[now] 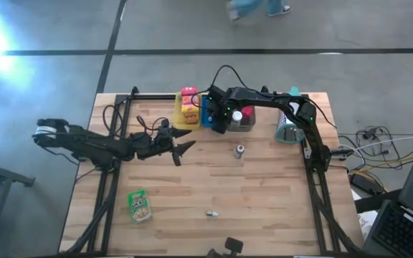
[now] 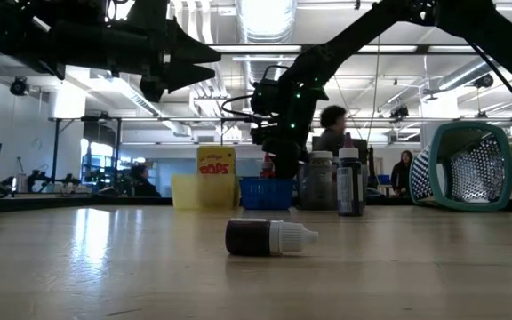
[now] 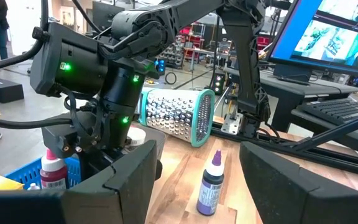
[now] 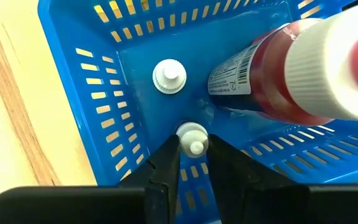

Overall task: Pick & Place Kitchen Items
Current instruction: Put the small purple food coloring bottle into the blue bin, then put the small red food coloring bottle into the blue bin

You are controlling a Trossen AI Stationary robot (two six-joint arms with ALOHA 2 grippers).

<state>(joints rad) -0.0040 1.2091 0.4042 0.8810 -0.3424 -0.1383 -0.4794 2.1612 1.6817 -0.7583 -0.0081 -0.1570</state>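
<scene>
My right pincer (image 4: 193, 163) reaches into the blue basket (image 4: 98, 87), pinching a small white-capped vial (image 4: 192, 138) beside another vial (image 4: 169, 75) and a red bottle (image 4: 272, 87). My left pincer (image 1: 183, 148) hovers spread and empty, away from the basket. I judge sorting partly done: a purple bottle (image 1: 239, 150), a green pouch (image 1: 140, 205) and a dark vial (image 2: 268, 238) remain outside the basket.

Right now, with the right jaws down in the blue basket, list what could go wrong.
1. The right gripper pinches only the small vial by its cap; it may slip out.
2. The red bottle leans close beside it and could get knocked.
3. The blue basket may shift if bumped.
</scene>
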